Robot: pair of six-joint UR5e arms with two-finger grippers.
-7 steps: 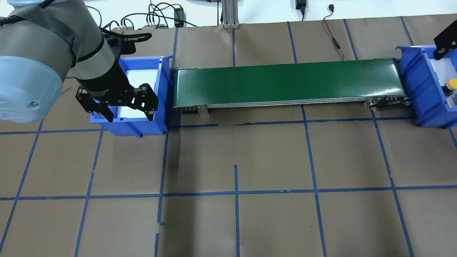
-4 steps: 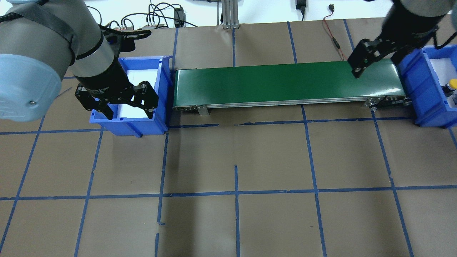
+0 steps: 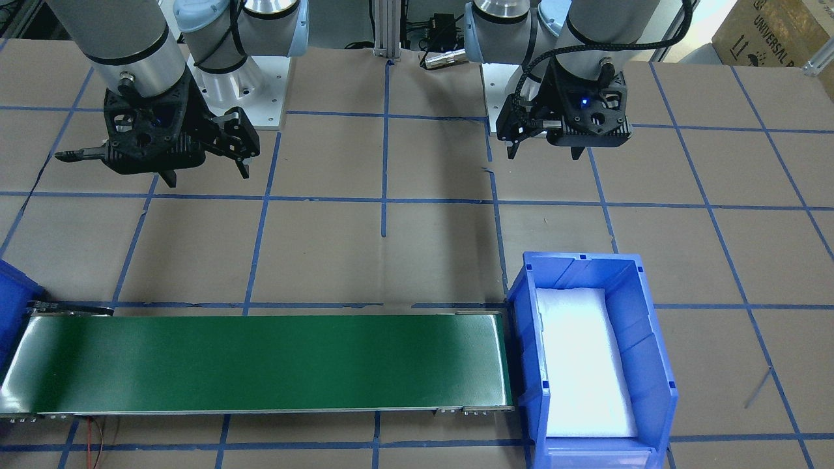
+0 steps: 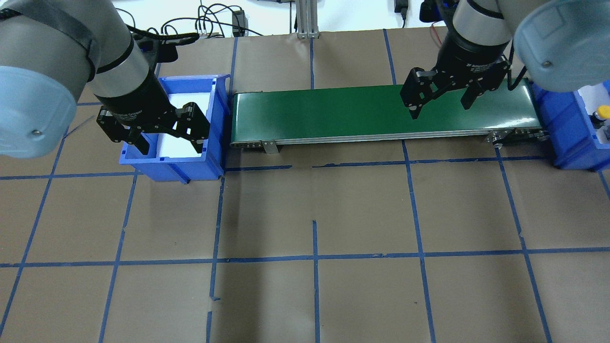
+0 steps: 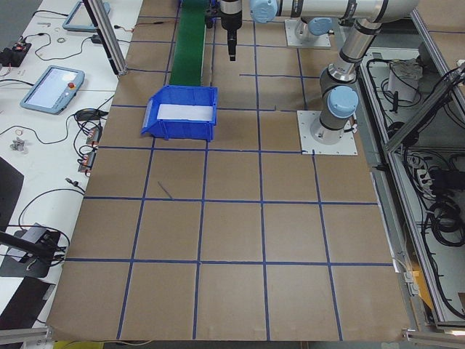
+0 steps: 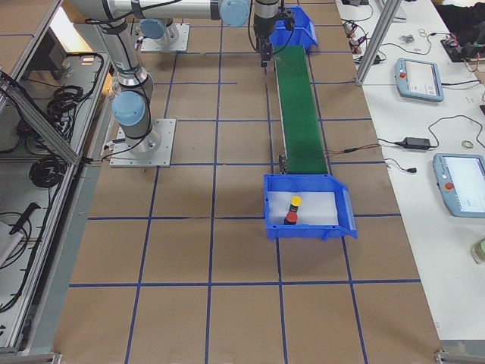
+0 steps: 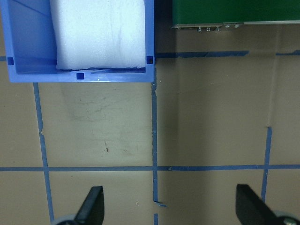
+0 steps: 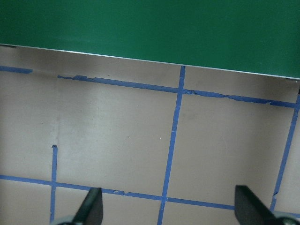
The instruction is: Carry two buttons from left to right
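Green belt point(image 4: 333, 114): one, running across the table point(image 4: 362, 209) from the left bin point(image 4: 217, 119) to the right bin point(image 6: 311, 230), with an end just beside each.

Left bin: blue, at the belt's left end, lined with white foam point(image 3: 580, 365).

Right bin: blue, at the belt's right end, also foam-lined. Look here for both task pieces.

Yellow button point(image 6: 295, 201): upright on the foam in the right bin, on the side nearer the belt. In your overhead view it shows only at the frame edge.

Red button point(image 6: 290, 220): upright in the same bin, just beside the yellow button, on the side farther from the belt.

Left gripper point(image 4: 172, 148): hangs above the table on the robot's side of the left bin. Its fingers are spread wide and hold nothing. Its wrist view shows you both fingertips point(image 7: 91, 206) far apart over bare table.

Right gripper point(image 4: 440, 109): hangs above the table on the robot's side of the belt, toward the belt's right end and well apart from the right bin. Its fingers are likewise spread wide and hold nothing.
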